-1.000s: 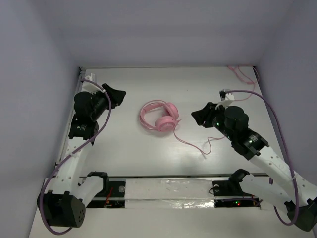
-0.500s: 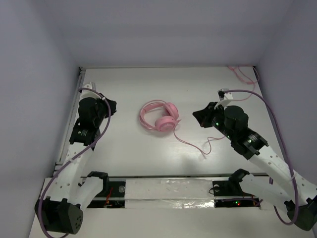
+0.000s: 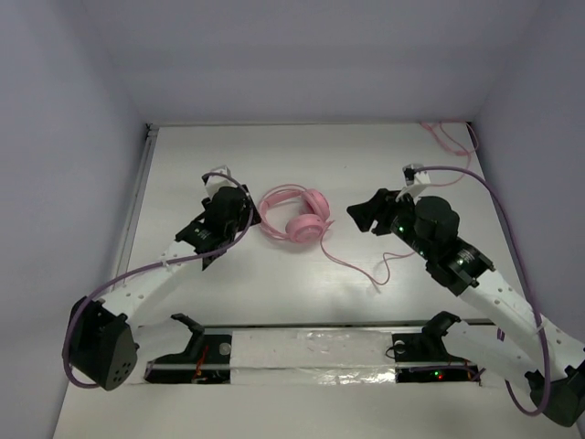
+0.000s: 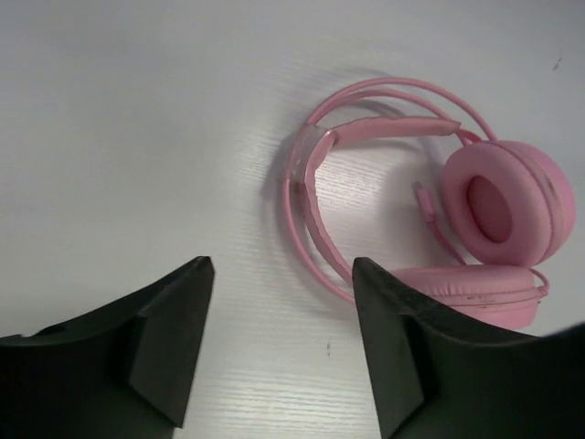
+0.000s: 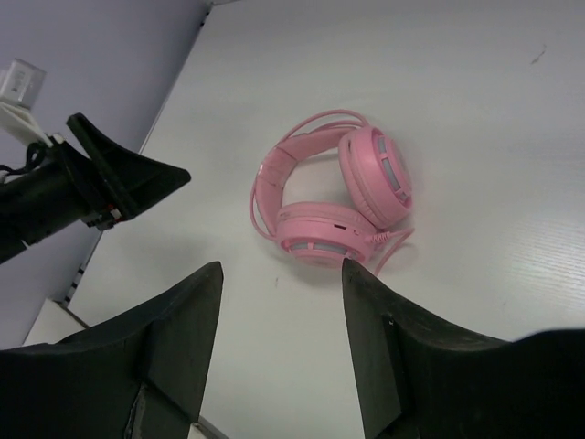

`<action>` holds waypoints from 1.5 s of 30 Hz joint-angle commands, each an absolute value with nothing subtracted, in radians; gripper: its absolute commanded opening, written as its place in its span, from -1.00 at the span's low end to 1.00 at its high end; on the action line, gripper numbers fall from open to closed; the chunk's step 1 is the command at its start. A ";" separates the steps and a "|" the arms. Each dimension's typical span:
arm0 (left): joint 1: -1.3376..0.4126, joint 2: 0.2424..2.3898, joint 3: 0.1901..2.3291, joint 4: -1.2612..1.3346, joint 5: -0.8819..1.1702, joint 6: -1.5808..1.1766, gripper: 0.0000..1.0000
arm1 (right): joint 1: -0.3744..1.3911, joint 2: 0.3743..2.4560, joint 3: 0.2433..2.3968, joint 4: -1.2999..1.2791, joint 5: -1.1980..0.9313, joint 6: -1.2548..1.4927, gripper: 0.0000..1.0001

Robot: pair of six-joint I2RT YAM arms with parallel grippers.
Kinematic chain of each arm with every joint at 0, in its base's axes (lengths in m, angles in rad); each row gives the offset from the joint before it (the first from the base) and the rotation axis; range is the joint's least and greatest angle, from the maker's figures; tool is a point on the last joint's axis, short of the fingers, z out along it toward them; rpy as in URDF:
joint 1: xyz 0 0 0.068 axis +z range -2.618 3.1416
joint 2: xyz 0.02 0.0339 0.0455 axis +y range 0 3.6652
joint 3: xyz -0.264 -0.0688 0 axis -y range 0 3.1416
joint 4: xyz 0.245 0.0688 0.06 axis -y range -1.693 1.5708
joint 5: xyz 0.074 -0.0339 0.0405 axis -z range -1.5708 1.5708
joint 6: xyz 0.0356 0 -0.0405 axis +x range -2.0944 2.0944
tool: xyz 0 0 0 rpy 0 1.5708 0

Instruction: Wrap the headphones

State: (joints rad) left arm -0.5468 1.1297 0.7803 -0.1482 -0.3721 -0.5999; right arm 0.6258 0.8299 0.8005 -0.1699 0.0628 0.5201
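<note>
The pink headphones lie flat on the white table, cups together at the right, headband looping left. Their thin pink cable trails toward the front right in loose bends. My left gripper is open and empty, just left of the headband. In the left wrist view the headphones lie ahead of the open left gripper. My right gripper is open and empty, right of the cups. In the right wrist view the headphones lie beyond the open right gripper, with the cable leaving the lower cup.
Another thin pink cable lies at the table's back right corner. Purple arm cables loop over both arms. A taped strip runs along the near edge. Walls close the table's left, back and right sides.
My left arm has swung from the table's left edge to the right and now sits beside the headband. My right gripper has opened wider.
</note>
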 commanded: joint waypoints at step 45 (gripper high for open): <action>-0.517 1.547 1.073 -0.093 -0.221 -0.494 -1.00 | 0.626 0.831 0.703 -0.032 -0.035 0.512 -1.00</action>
